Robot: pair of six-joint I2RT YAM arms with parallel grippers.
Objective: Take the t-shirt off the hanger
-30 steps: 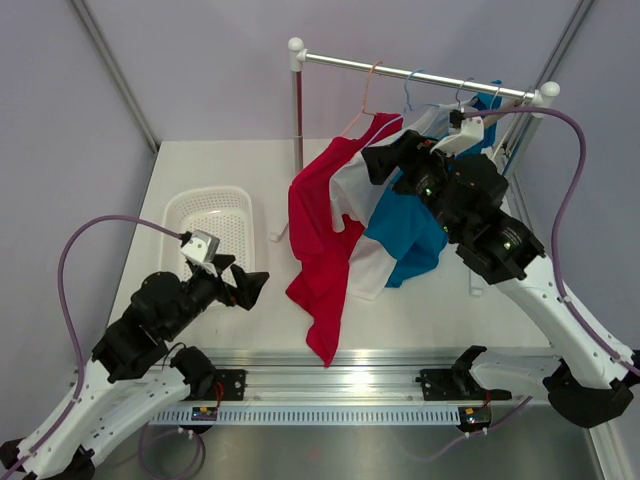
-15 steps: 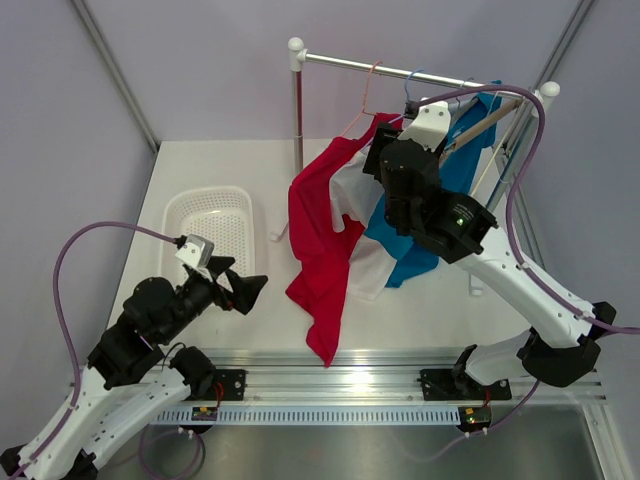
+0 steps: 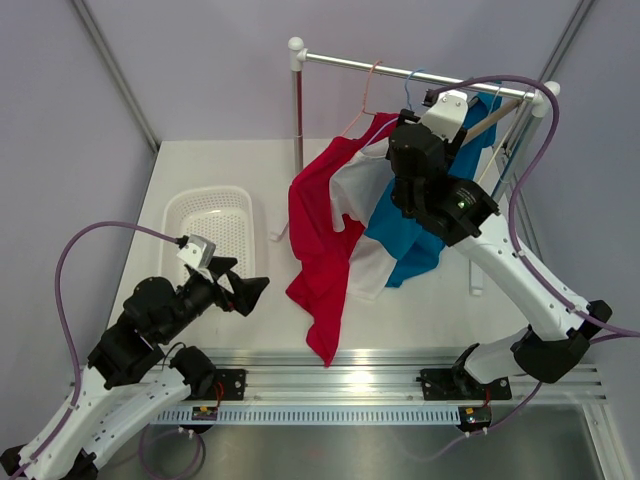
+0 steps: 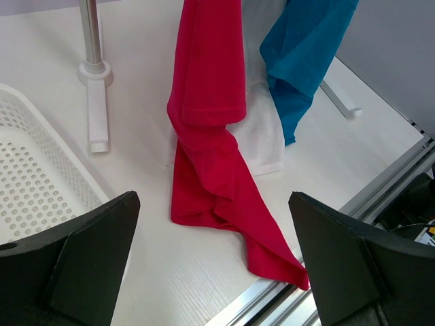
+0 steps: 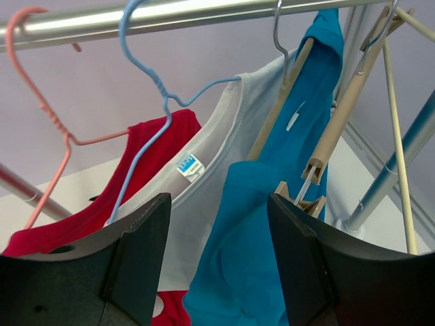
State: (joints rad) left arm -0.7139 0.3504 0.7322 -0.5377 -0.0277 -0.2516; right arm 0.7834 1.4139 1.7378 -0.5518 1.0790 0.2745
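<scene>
Three t-shirts hang on the rail: a red one on a pink wire hanger, a white one on a blue wire hanger, and a teal one on a wooden hanger. My right gripper is open and empty, raised just in front of the collars. In the right wrist view the gripper faces the white collar and the teal shirt. My left gripper is open and empty, well above the table, left of the red hem.
A white perforated basket sits on the table at the left, also in the left wrist view. The rack's left post and its foot stand beside it. The rack's right legs are behind my right arm. The metal rail of the table front runs along the near edge.
My right arm has moved across and slightly down, bringing its gripper from the front of the shirts to the collars under the rail. The left arm has barely moved.
</scene>
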